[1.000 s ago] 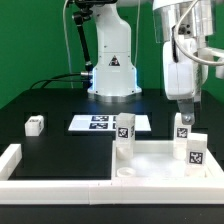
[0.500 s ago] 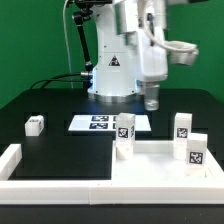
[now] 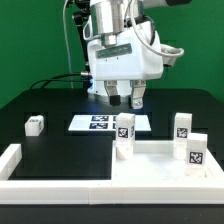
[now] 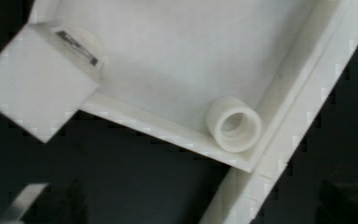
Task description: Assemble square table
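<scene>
While the end effector [image 3: 126, 98] hangs in the air beside the square tabletop, toward the front of the bench [image 3: 60, 145], its two fingers stand fully apart and grip nothing.

The square tabletop [image 3: 160, 160] lies flat at the bench's near edge, toward the exterior view's right, against the long white border rail [image 3: 60, 184] that runs along that edge. It is a white plastic panel with a raised rim and round sockets at its corners; the wrist view shows one socket [image 4: 240, 124] as a short raised collar beside the rim. Three legs stand upright on or at the panel: one [image 3: 124, 135] at its corner nearest the marker board, one [image 3: 183, 126] at the far corner on the exterior view's right, and one [image 3: 194, 152] nearer the front edge on that side. Whether each is fully seated cannot be told. The fourth leg [image 3: 35, 125] lies alone on the black surface near the edge at the exterior view's left, well apart from the panel.

By judgement, the legs are light, rigid plastic blocks with smooth faces that may slip under a weak pinch. The loose leg is best taken across two opposite flat sides, near its middle, so it stays square for insertion. The panel appears stiff and light, and could shift when a leg is pressed in.
</scene>
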You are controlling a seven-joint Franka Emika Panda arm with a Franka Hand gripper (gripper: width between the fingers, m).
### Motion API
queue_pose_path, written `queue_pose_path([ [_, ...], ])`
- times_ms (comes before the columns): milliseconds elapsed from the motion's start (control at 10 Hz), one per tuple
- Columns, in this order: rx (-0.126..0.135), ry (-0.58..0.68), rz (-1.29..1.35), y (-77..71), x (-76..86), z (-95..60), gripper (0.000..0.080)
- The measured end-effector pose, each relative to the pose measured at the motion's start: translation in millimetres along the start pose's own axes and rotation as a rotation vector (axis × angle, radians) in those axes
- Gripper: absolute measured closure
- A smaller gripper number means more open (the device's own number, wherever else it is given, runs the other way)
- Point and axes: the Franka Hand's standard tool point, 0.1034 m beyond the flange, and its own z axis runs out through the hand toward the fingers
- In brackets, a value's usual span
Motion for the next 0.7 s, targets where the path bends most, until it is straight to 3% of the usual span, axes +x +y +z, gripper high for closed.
queue_pose_path([
  [200,-0.001,0.001,-0.155,1.8,1.6,0.7,0.0150],
  [300,0.005,0.031,-0.283,17.8,12.0,3.5,0.0150],
  [500,-0.020,0.050,-0.537,72.7,33.5,1.6,0.0150],
  [700,-0.064,0.068,-0.779,133.1,68.1,0.7,0.0150],
])
